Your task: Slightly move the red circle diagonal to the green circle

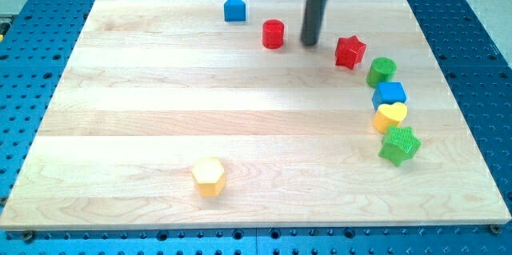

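The red circle [274, 33] stands near the board's top, a little right of centre. The green circle [382, 71] sits further to the view's right and lower, at the head of a column of blocks. My tip [310, 44] is the lower end of the dark rod, just to the right of the red circle with a small gap, and to the left of the red star [350, 52]. The red star lies between my tip and the green circle.
A blue cube [390, 94], a yellow heart [390, 116] and a green star [399, 145] run down below the green circle. A blue house-shaped block [234, 8] sits near the top edge. A yellow hexagon [209, 177] lies at the lower left. The wooden board [160, 103] rests on a blue perforated table.
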Controlling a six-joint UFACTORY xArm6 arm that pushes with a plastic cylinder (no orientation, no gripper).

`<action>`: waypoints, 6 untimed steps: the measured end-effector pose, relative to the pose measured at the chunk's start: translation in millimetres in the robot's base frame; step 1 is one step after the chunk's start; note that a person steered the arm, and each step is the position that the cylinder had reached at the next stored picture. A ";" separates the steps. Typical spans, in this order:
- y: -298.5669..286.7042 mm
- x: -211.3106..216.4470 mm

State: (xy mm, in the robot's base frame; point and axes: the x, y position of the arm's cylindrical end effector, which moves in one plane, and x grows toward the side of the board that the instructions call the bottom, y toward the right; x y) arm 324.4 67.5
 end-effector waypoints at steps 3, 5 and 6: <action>34.8 41.3; -57.7 -17.5; -47.8 7.4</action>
